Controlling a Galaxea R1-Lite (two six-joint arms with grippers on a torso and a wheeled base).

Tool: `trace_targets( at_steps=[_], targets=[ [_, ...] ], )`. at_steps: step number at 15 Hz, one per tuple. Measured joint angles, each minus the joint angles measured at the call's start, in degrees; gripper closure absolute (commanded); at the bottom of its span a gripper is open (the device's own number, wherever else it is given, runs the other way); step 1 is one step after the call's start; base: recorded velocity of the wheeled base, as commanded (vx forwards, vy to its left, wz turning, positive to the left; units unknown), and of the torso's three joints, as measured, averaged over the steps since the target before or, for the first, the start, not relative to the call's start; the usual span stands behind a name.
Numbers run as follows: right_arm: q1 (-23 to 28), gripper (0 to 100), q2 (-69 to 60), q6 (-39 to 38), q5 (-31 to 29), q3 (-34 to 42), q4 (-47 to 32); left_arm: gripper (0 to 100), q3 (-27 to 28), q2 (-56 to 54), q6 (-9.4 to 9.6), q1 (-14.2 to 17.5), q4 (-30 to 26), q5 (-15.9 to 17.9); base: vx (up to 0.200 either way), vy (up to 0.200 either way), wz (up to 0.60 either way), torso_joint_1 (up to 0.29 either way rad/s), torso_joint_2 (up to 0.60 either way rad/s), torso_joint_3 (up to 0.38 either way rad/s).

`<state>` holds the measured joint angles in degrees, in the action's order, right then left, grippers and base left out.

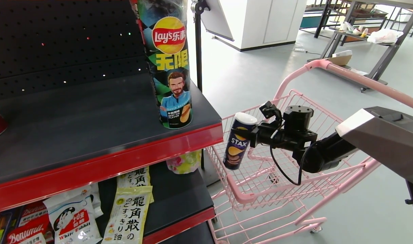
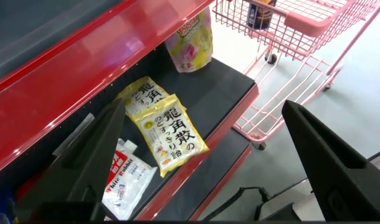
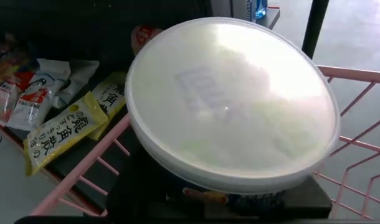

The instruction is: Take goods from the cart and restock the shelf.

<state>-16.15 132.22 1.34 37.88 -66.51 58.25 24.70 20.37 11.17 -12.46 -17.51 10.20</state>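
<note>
The right gripper (image 1: 252,135) clamps a white-lidded chip can (image 1: 238,144) over the pink cart (image 1: 238,197), at four o'clock from the shelf's (image 1: 125,156) tall can (image 1: 170,67). The left gripper (image 2: 202,109) hangs with fingers wide apart.

A pale grey floor (image 1: 257,81) runs back to a white cabinet (image 1: 260,20) and black-framed tables (image 1: 386,51).

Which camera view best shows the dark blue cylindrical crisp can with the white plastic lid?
Head view: the dark blue crisp can shows side-on, lid to base, in the right gripper. The right wrist view faces its white lid, hiding the body; the left wrist view catches a bit by the pink cart.
</note>
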Motion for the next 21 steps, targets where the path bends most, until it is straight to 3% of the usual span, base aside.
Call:
trace_targets(
  at_steps=[3, 6, 9, 12, 15, 18, 19, 21],
  targets=[
    [0.61, 100, -7.89, 0.07, -3.41, 4.88, -2.08, 0, 0.0, -0.01, 0.0, -0.05, 0.07, 0.2, 0.0, 0.0, 0.0, 0.0, 0.0, 0.0],
    [5.57, 100, -18.69, 0.38, -6.08, 8.13, -6.3, 0, 0.22, 0.11, 0.0, -0.07, 0.11, 0.3, 0.0, 0.0, 0.0, 0.0, 0.0, 0.0],
    [10.37, 100, -31.45, 0.57, -11.19, 11.61, -17.65, 0, 0.93, 0.95, 0.57, -0.02, 0.11, 0.13, 0.0, 0.0, 0.0, 0.0, 0.0, 0.0],
    [11.58, 100, -45.57, 0.65, -23.02, 14.42, -34.57, 0, 2.74, 4.02, 2.0, -0.1, 0.6, 0.27, 0.0, 0.0, 0.0, 0.0, 0.0, 0.0],
    [8.66, 100, -59.21, 1.01, -31.98, 17.53, -49.34, 0, 4.71, 9.25, 4.56, -0.1, 3.63, -1.32, 0.0, 0.0, 0.0, 0.0, 0.0, 0.0],
    [5.88, 100, -72.27, 1.52, -35.63, 21.72, -64.04, 0, 5.03, 14.6, 5.0, -0.02, 10.81, -3.54, 0.0, 0.0, 0.0, 0.0, 0.0, 0.0],
    [5.38, 100, -75.67, 2.22, -36.1, 22.99, -66.61, 0, 5.03, 15.87, 5.19, -0.02, 10.97, -4.92, 0.0, 0.0, 0.0, 0.0, 0.0, 0.0],
    [5.07, 100, -79.96, 3.91, -36.11, 24.06, -68.07, 0, 5.18, 18.36, 8.45, -0.02, 11.39, -10.56, 0.0, 0.0, 0.0, 0.0, 0.0, 0.0]
  ],
)
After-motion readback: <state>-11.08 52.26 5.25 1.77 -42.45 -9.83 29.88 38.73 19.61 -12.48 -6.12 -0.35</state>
